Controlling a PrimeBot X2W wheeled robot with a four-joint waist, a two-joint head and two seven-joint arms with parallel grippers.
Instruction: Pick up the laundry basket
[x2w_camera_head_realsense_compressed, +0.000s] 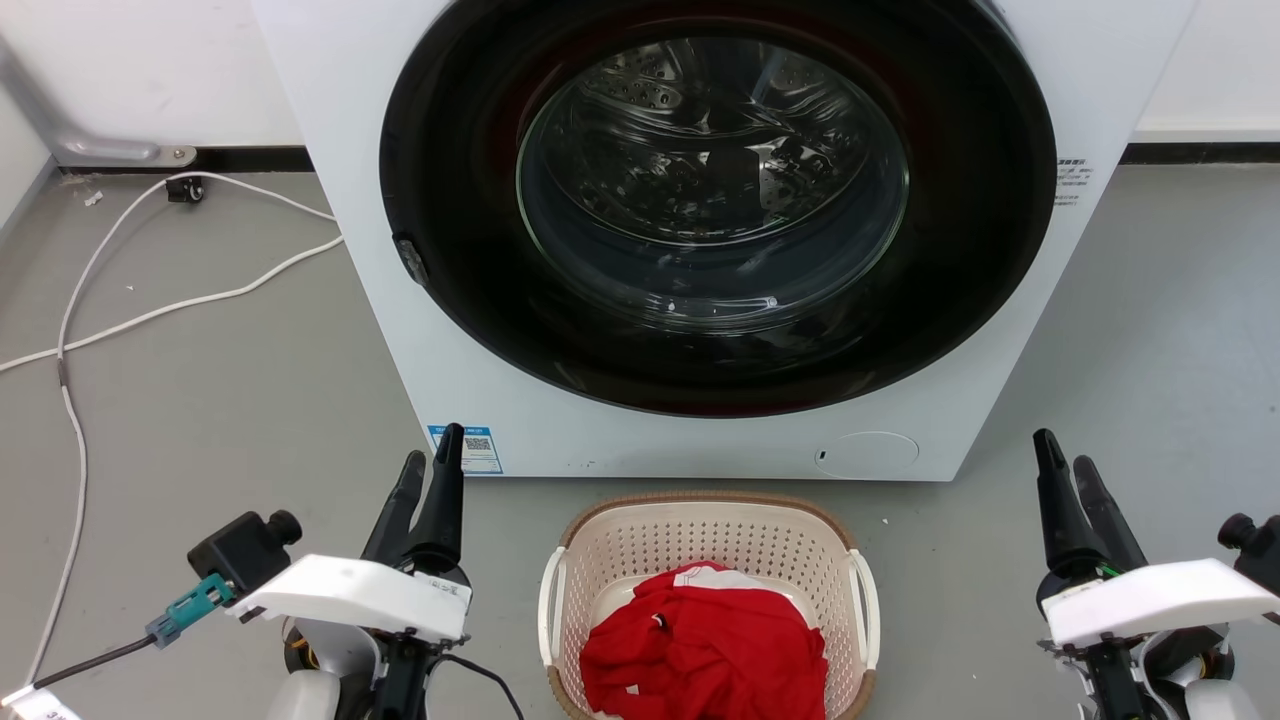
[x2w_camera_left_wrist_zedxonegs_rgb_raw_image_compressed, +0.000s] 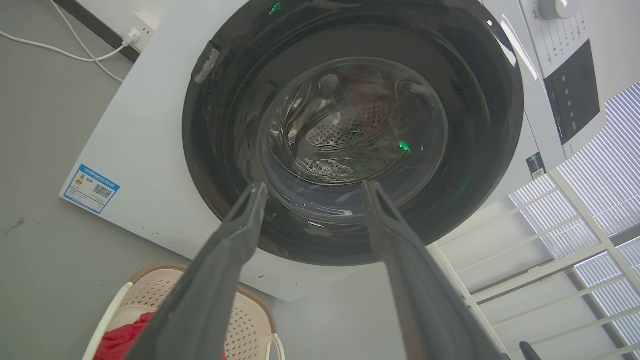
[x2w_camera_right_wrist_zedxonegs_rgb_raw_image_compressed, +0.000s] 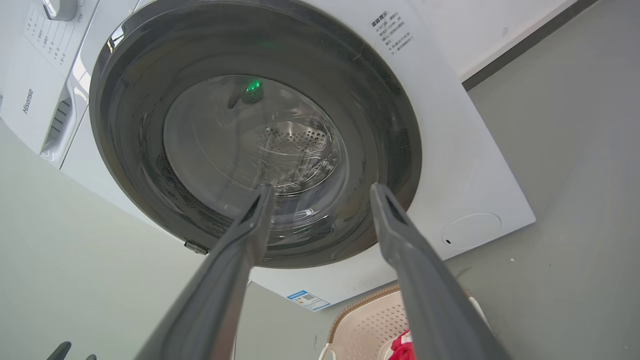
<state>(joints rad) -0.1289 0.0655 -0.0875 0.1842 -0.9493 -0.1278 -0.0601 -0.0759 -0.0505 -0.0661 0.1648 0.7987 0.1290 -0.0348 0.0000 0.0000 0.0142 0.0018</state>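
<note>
The laundry basket (x2w_camera_head_realsense_compressed: 700, 540) is cream with a brown rim and white side handles. It stands on the grey floor at the bottom middle of the head view, with a red garment (x2w_camera_head_realsense_compressed: 705, 650) inside. My left gripper (x2w_camera_head_realsense_compressed: 432, 450) is held to the basket's left, open and holding nothing, well apart from it. To the basket's right, my right gripper (x2w_camera_head_realsense_compressed: 1062, 450) is likewise open and apart from it. In the left wrist view the open left gripper (x2w_camera_left_wrist_zedxonegs_rgb_raw_image_compressed: 315, 186) points at the washer door, with the basket (x2w_camera_left_wrist_zedxonegs_rgb_raw_image_compressed: 150, 290) at lower left. The right gripper (x2w_camera_right_wrist_zedxonegs_rgb_raw_image_compressed: 321, 189) points there too, with the basket (x2w_camera_right_wrist_zedxonegs_rgb_raw_image_compressed: 370, 320) at the bottom.
A white washing machine (x2w_camera_head_realsense_compressed: 500, 300) with a shut dark round door stands just behind the basket. White cables (x2w_camera_head_realsense_compressed: 150, 310) trail over the floor at the left. Bare grey floor lies on both sides of the basket. A white railing (x2w_camera_left_wrist_zedxonegs_rgb_raw_image_compressed: 550, 260) shows to the right in the left wrist view.
</note>
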